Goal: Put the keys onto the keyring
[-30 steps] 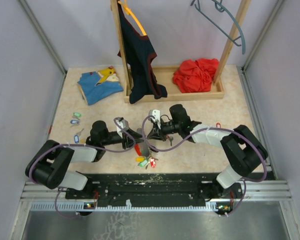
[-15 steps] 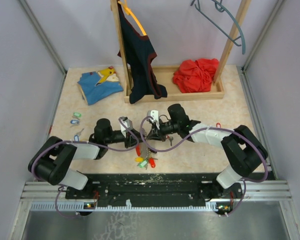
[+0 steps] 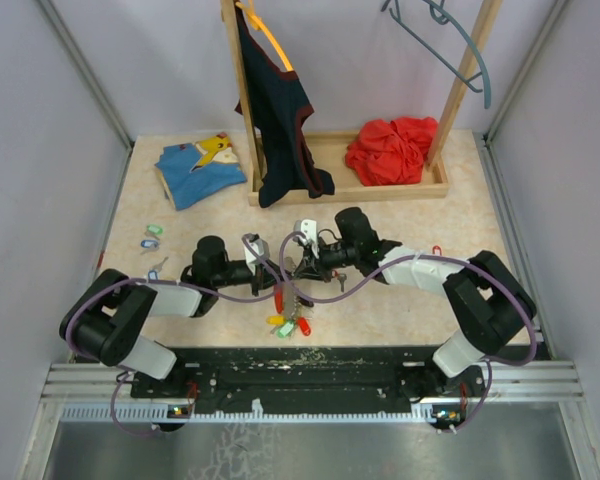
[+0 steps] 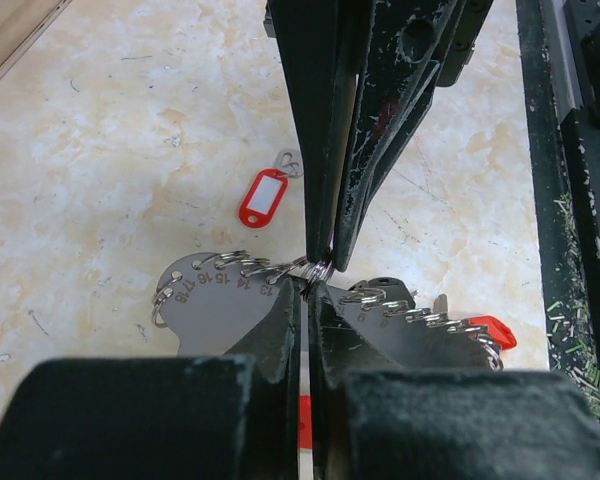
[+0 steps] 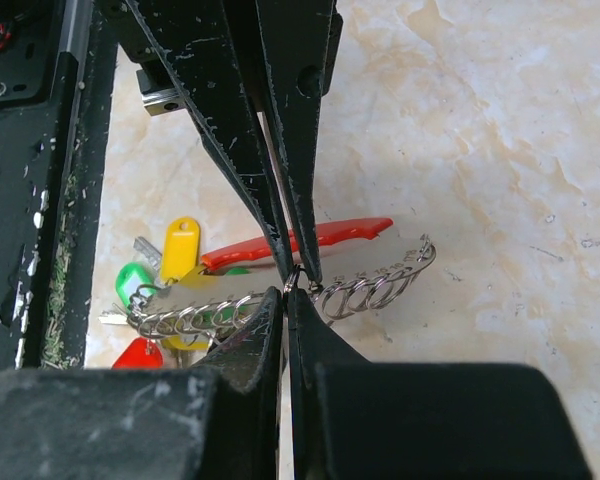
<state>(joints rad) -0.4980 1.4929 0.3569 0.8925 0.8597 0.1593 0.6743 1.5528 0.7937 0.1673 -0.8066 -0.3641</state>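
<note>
The keyring is a grey metal plate (image 4: pixel 215 300) with numbered holes and several small silver rings along its edge (image 5: pixel 375 288). It is held between both grippers above the table (image 3: pixel 292 290). My left gripper (image 4: pixel 306 288) is shut on a small ring at the plate's edge from one side. My right gripper (image 5: pixel 286 294) is shut on it from the other side, tip to tip with the left at one small ring. Keys with yellow (image 5: pixel 180 246), green (image 5: pixel 135 283) and red (image 5: pixel 140 352) tags hang from the rings (image 3: pixel 290 322). A loose red-tagged key (image 4: pixel 263 196) lies on the table.
More loose keys with green (image 3: pixel 153 231) and blue (image 3: pixel 156 272) tags lie at the left, and a red tag (image 3: pixel 437 250) at the right. A wooden rack tray (image 3: pixel 330 190) with a dark hanging shirt and a red cloth (image 3: pixel 390 150) stands behind. A blue garment (image 3: pixel 200 170) lies at the back left.
My left gripper has closed on a small ring at the plate's edge. The hanging tags have shifted slightly. The right arm has barely moved.
</note>
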